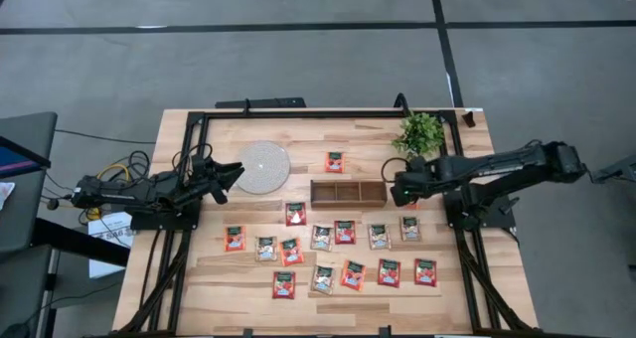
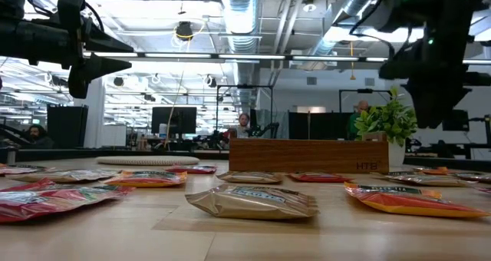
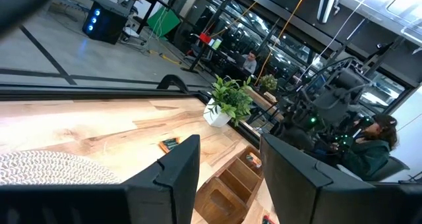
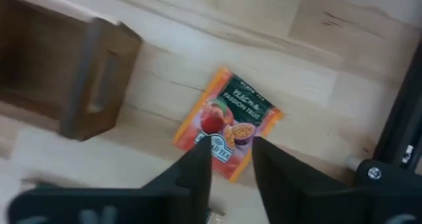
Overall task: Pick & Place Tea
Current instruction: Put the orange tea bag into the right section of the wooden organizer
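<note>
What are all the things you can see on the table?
Tea sachets: about fifteen, red-orange or pale grey-green, mostly in front of the tray.
Wooden tray: one, brown, table middle.
Round disc: one, grey-white, left of the tray.
Potted plant: one, green, back right.
Left gripper: dark, open, beside the disc.
Right gripper: dark, open, above a red-orange sachet at the tray's right end.
</note>
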`<state>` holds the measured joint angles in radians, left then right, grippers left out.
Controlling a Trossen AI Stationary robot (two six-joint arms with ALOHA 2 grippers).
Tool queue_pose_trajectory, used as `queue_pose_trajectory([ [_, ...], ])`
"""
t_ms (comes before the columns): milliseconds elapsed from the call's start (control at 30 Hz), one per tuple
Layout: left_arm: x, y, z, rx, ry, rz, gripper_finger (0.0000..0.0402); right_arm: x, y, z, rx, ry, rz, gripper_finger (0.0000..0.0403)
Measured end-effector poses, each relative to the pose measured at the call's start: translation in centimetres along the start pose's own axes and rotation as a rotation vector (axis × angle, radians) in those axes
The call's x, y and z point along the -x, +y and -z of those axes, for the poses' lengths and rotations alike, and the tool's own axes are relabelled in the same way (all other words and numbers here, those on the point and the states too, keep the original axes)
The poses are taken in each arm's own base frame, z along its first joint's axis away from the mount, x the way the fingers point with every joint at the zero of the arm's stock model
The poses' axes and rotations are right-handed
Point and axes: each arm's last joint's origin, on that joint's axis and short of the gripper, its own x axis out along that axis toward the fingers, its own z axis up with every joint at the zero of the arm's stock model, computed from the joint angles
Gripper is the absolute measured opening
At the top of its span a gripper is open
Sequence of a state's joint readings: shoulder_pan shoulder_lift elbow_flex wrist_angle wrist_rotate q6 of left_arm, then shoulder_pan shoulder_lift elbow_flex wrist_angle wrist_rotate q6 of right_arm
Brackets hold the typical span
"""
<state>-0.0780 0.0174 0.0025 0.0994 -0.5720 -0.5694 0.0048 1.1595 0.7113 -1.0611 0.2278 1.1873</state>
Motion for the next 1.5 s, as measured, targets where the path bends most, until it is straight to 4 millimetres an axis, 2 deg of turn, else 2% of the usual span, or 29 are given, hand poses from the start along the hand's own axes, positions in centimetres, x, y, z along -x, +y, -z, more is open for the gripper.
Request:
queue_pose_trajectory([
  [233,0.0,0.0,0.0,0.0,0.0,0.0,0.0151,-1.6,0.8,-0.1,-0.084,-0.004,0.111,0.0205],
  [367,0.0,0.0,0.0,0.0,0.0,0.0,0.0151,-2.3,1.1,0.0,-0.151,0.001,0.149,0.0232],
  [600,0.0,0.0,0.0,0.003,0.0,0.0,0.0151,-3.3,0.7,0.8,-0.299,-0.027,0.209,0.0231],
  [800,0.0,0.0,0.0,0.004,0.0,0.0,0.0151,-3.0,0.1,1.1,-0.385,-0.102,0.18,0.0228],
  [1100,0.0,0.0,0.0,0.004,0.0,0.0,0.0151,-4.9,-1.3,1.8,-0.553,-0.128,0.113,0.0228],
  [1500,0.0,-0.2,-0.2,0.024,-0.021,0.015,0.0151,-6.6,-2.4,1.5,-0.614,-0.111,0.144,0.0228],
])
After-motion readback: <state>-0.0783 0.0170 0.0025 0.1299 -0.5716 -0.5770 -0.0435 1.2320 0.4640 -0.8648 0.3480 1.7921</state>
